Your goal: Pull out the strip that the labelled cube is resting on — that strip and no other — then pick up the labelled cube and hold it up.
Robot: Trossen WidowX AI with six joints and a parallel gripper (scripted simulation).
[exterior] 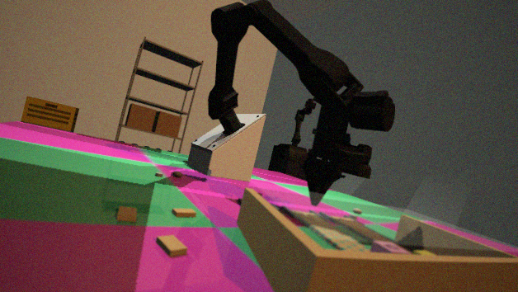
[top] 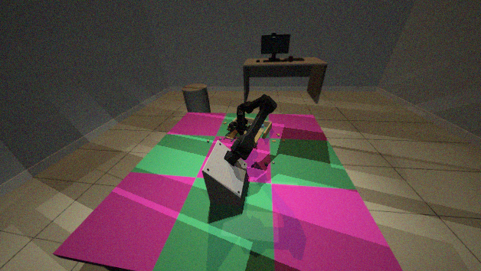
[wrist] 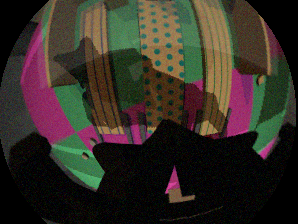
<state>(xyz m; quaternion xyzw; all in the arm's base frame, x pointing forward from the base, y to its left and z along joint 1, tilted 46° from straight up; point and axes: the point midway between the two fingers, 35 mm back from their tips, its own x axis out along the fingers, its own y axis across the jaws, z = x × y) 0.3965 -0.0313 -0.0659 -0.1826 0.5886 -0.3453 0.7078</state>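
A strip with teal dots (wrist: pixel 162 35) lies between a left striped strip (wrist: pixel 96 45) and a right striped strip (wrist: pixel 218 50) in the wrist view. A pinkish cube (exterior: pixel 388 247) shows inside the wooden frame in the exterior view, with a yellow piece (exterior: pixel 422 251) beside it. No label can be made out on the cube, and the strip under it is unclear. My gripper (exterior: pixel 316 201) (wrist: pixel 165 122) points down, shut and empty, above the strips near their arm-side ends. Its black fingers hide part of the wrist view.
The wooden frame (exterior: pixel 392 274) (wrist: pixel 253 45) walls the strips on their sides and far end. Thin dark posts (wrist: pixel 129 129) stand among the strips' near ends. Small wooden blocks (exterior: pixel 127 214) (exterior: pixel 171 246) lie outside the frame. The arm's wedge base (top: pixel 224 164) (exterior: pixel 233 154) stands behind.
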